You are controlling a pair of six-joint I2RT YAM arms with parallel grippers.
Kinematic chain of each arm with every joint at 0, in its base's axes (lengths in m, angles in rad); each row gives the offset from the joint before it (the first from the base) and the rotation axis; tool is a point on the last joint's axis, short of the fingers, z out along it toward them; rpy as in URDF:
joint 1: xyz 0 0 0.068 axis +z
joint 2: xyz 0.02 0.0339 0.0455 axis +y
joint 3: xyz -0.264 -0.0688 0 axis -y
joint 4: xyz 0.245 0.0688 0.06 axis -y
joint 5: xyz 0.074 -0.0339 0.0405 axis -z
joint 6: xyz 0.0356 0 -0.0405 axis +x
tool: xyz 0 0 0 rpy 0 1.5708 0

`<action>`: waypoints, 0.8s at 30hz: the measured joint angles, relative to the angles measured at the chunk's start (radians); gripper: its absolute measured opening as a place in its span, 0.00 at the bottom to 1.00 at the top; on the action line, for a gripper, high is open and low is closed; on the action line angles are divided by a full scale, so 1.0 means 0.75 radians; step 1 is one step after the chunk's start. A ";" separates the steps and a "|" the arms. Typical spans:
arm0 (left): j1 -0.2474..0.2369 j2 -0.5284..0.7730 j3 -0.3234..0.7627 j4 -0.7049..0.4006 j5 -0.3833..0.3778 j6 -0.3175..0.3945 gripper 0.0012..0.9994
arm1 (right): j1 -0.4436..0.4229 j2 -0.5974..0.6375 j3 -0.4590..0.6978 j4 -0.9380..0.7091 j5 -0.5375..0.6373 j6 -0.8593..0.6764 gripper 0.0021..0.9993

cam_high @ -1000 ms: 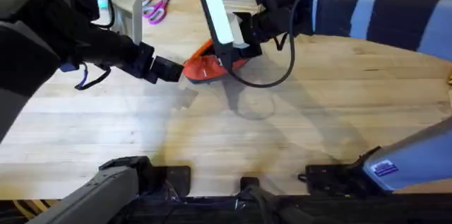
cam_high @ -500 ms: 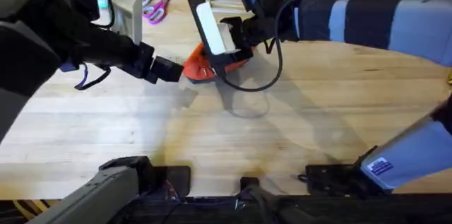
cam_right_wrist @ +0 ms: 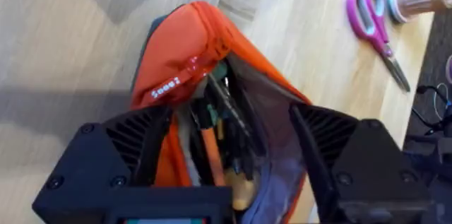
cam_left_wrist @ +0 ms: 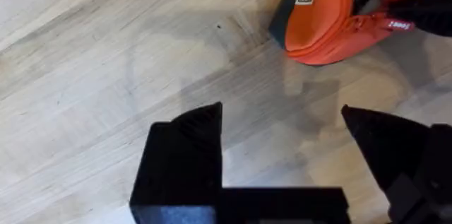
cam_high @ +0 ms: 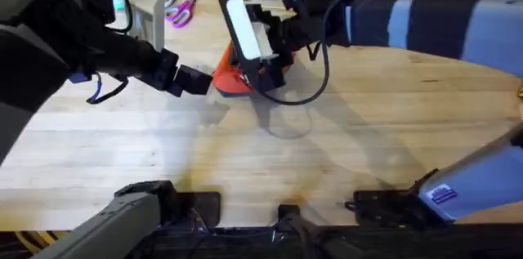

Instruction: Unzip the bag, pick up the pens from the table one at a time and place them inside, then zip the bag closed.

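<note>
Bag unzipped, right end effector spread above

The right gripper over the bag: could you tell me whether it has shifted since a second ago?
Yes. The right gripper has drifted toward the pink scissors, while the left gripper stays put.

Overhead: right gripper covers most of the bag; only its near orange end shows, zipper hidden. Left wrist view: bag cut off by frame edge. Right wrist view: pens inside the open bag partly hidden by the fingers; count unclear. Scissors clearly visible.
</note>
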 joint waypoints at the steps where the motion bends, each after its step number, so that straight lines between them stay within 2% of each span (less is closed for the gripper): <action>1: 0.000 0.000 0.000 0.000 0.000 0.000 0.99 | -0.001 -0.018 0.000 -0.002 -0.001 0.027 1.00; 3: 0.000 0.000 0.000 0.001 0.000 0.006 0.99 | -0.003 -0.062 0.000 -0.001 -0.002 0.092 1.00; 5: 0.000 0.000 0.000 -0.001 0.000 0.051 0.99 | -0.004 -0.115 0.000 -0.001 -0.005 0.176 1.00; 9: 0.009 0.009 0.000 -0.045 0.001 0.220 0.99 | -0.005 -0.223 0.000 0.000 -0.010 0.425 1.00; 12: 0.045 0.059 0.000 -0.066 0.013 0.339 0.99 | -0.005 -0.279 0.000 -0.010 -0.011 0.694 1.00; 18: 0.147 0.229 0.000 -0.073 0.190 0.624 0.99 | -0.005 -0.306 0.000 -0.153 -0.021 1.405 1.00; 21: 0.158 0.291 0.000 -0.068 0.269 0.733 0.99 | -0.005 -0.301 0.000 -0.229 -0.023 1.690 1.00; 24: 0.158 0.333 0.000 -0.064 0.318 0.791 0.99 | 0.002 -0.289 0.000 -0.277 -0.026 1.849 1.00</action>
